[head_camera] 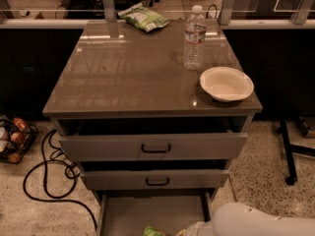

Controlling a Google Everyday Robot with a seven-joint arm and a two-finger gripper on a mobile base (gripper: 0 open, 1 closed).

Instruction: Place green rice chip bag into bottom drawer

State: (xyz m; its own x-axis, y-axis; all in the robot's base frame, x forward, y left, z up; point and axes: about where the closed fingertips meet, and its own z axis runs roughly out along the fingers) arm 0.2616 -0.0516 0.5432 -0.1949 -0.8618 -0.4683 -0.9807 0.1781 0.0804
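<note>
On the floor at far left sits a dark wire basket (11, 142) of small items, with a black cable (47, 183) looping beside it toward the grey cabinet (138, 77). At the back of the cabinet top lies a paler green-and-white bag (143, 17). Below the top, the upper drawer (152, 146) and middle drawer (153, 180), both with black handles, stand pulled out a little. The bottom drawer (123, 215) is drawn out furthest, its flat grey floor showing. The green rice chip bag (155, 231) peeks up at the lower edge of the view, over that drawer's floor near its front. Just right of the bag, touching or nearly so, is the gripper (189, 229), mostly cut off by the frame edge; whether it is clamped on the bag I cannot tell. Up on the cabinet's right side stand a clear water bottle (194, 37) and, nearer the front corner, a cream bowl (226, 84). The robot's white arm (261, 221) fills the lower right corner
</note>
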